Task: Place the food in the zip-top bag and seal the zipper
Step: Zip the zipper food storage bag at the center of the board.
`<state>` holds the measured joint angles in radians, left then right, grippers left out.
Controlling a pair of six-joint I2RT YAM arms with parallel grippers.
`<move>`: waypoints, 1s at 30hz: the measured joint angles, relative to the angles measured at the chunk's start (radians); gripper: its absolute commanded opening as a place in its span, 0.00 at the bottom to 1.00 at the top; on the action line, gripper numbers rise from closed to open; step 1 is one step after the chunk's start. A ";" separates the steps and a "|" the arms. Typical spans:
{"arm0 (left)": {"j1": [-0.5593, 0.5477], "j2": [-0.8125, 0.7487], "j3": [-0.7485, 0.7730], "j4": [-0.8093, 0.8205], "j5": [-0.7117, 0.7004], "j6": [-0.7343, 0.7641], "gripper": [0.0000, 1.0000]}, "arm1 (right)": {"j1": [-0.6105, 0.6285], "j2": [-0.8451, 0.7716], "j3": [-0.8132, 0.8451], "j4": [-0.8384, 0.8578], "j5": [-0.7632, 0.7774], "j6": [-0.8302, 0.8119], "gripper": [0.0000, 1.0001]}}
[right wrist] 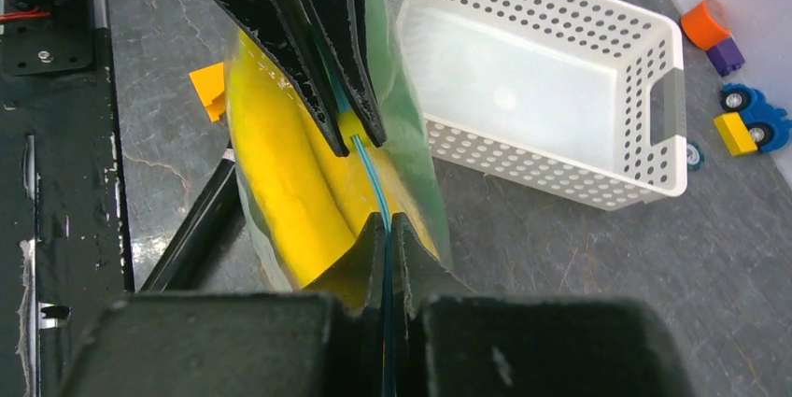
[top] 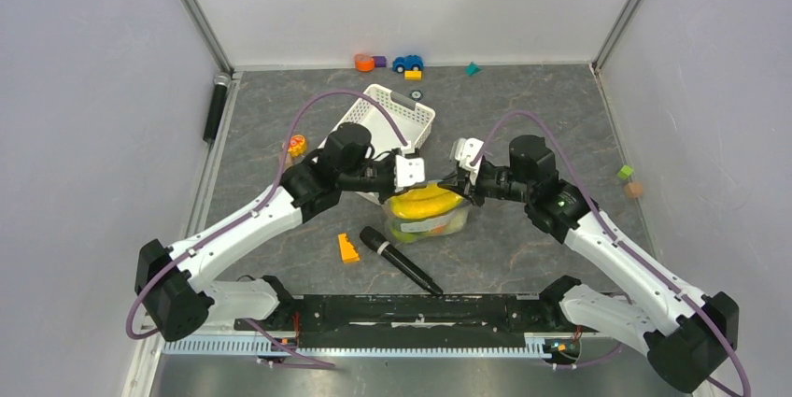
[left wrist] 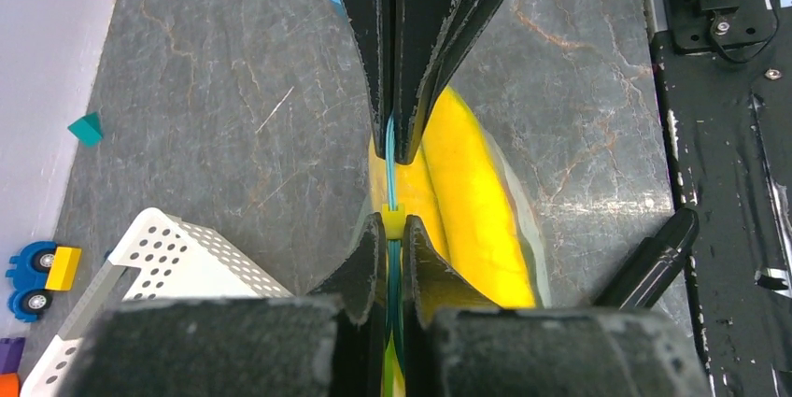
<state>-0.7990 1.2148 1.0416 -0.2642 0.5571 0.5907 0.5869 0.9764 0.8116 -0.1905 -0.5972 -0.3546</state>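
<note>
The clear zip-top bag [top: 431, 219] stands at the table's middle with yellow bananas [top: 425, 201] and other food inside. Its light-blue zipper [left wrist: 390, 165] runs along the top edge between both grippers. My left gripper [top: 408, 173] is shut on the zipper's left end, beside a small yellow slider [left wrist: 394, 220]. My right gripper [top: 459, 176] is shut on the zipper's right end. In the left wrist view my gripper [left wrist: 393, 227] faces the right one; the bananas [left wrist: 472, 196] lie beneath. In the right wrist view my gripper [right wrist: 388, 225] pinches the zipper [right wrist: 371, 176] above the bananas [right wrist: 280, 187].
A white slotted basket [top: 385, 121] stands just behind the bag. A black microphone [top: 400, 260] lies in front, an orange block [top: 347, 248] to its left. Small toys and a car [top: 407, 63] sit at the back wall. Another black microphone [top: 216, 106] lies at the left edge.
</note>
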 measured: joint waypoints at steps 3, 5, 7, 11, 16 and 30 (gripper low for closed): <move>-0.002 0.016 0.001 0.009 -0.028 0.002 0.02 | 0.006 -0.001 0.000 -0.014 0.066 0.025 0.00; -0.009 0.029 0.006 0.025 -0.069 0.005 0.02 | 0.017 -0.009 0.000 -0.018 0.154 0.069 0.00; -0.016 0.045 0.016 0.040 -0.114 0.005 0.02 | 0.024 -0.026 -0.004 -0.018 0.245 0.109 0.00; -0.037 0.081 0.046 0.077 -0.222 -0.007 0.02 | 0.032 -0.081 -0.042 0.002 0.398 0.177 0.00; -0.051 0.110 0.083 0.071 -0.272 -0.054 0.02 | 0.039 -0.127 -0.080 0.013 0.543 0.246 0.00; -0.061 0.031 -0.017 0.081 -0.421 -0.229 0.32 | 0.055 -0.104 -0.096 -0.005 0.689 0.314 0.00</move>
<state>-0.8597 1.2457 1.0248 -0.1833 0.1360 0.3622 0.6418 0.8726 0.7158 -0.1959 0.0921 -0.0410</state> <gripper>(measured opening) 0.133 0.013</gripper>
